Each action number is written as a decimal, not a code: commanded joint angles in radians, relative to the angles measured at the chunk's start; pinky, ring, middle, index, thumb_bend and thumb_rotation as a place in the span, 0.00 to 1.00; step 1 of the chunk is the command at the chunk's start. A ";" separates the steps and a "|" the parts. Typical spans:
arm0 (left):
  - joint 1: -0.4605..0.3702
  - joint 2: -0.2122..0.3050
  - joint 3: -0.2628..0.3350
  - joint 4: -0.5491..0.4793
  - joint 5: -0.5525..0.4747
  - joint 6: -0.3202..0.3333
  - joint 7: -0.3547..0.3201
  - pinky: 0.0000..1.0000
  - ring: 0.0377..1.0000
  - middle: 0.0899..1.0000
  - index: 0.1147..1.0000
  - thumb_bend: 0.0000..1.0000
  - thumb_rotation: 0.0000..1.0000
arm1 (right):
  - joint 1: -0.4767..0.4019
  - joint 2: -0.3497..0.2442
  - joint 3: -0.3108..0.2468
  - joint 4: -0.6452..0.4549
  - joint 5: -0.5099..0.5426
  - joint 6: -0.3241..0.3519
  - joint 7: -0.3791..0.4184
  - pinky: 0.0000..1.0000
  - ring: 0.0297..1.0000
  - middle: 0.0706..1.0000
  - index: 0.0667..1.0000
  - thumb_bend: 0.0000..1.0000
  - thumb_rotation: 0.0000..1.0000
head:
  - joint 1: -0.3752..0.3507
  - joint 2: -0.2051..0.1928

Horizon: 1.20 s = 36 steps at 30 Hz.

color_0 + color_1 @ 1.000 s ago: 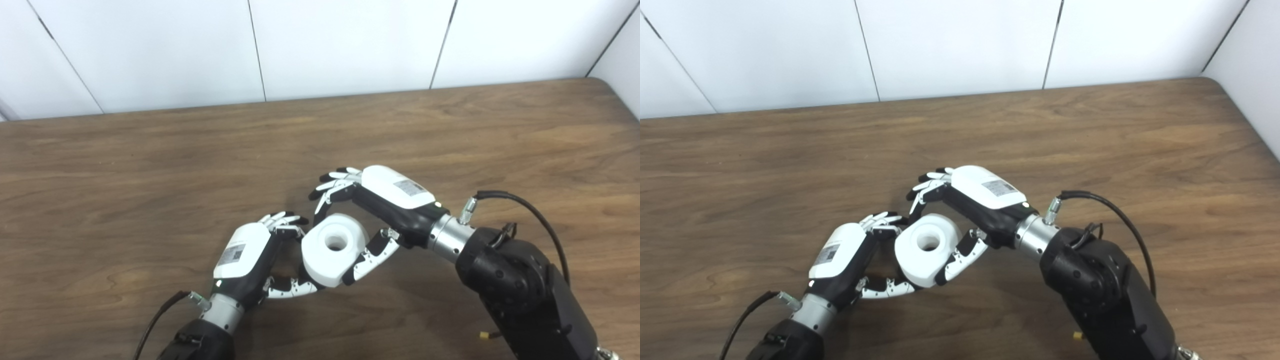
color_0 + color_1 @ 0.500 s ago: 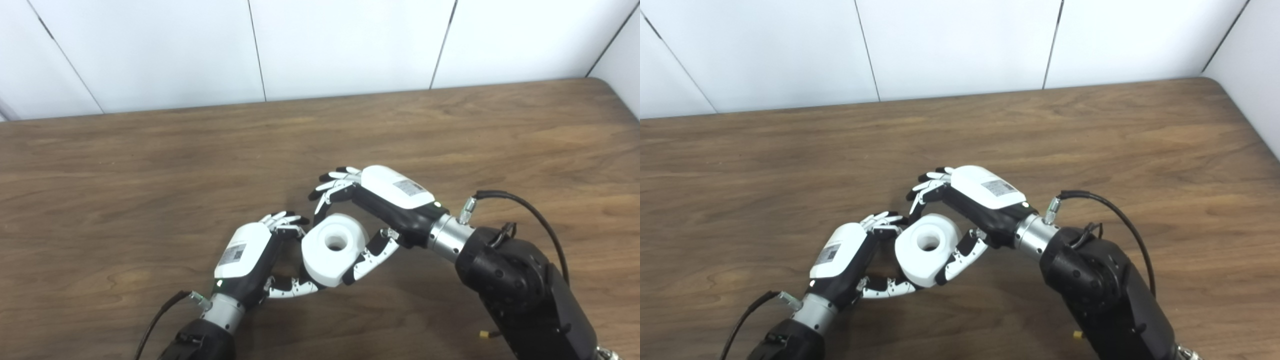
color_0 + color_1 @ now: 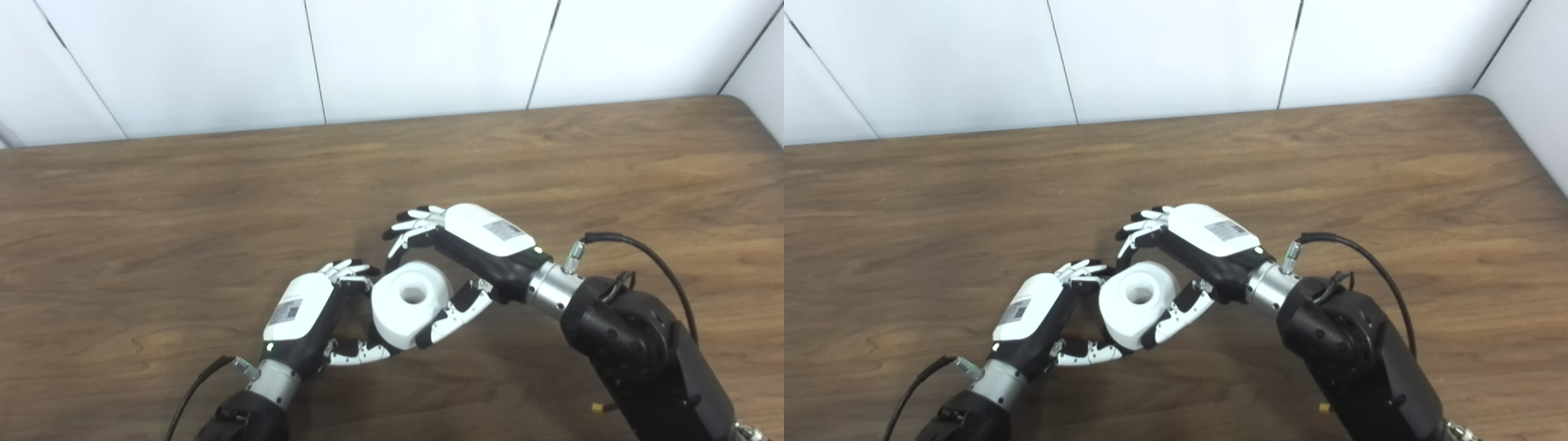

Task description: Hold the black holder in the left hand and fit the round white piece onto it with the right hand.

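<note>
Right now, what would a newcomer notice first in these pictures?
The round white piece, with a hole in its top, sits near the front middle of the wooden table. The left hand and the right hand close around it from both sides.

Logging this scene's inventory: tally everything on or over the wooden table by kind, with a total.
Round white plastic piece with a centre hole: 1
Robot hand: 2, left hand, right hand
Black holder: 0 clearly visible
Total: 3
</note>
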 commanded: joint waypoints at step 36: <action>0.004 0.006 -0.013 0.038 -0.001 0.031 -0.059 0.93 0.91 0.79 0.42 0.52 0.05 | -0.134 -0.088 -0.033 -0.177 0.011 0.157 0.224 1.00 1.00 1.00 1.00 1.00 0.47 | 0.000 0.000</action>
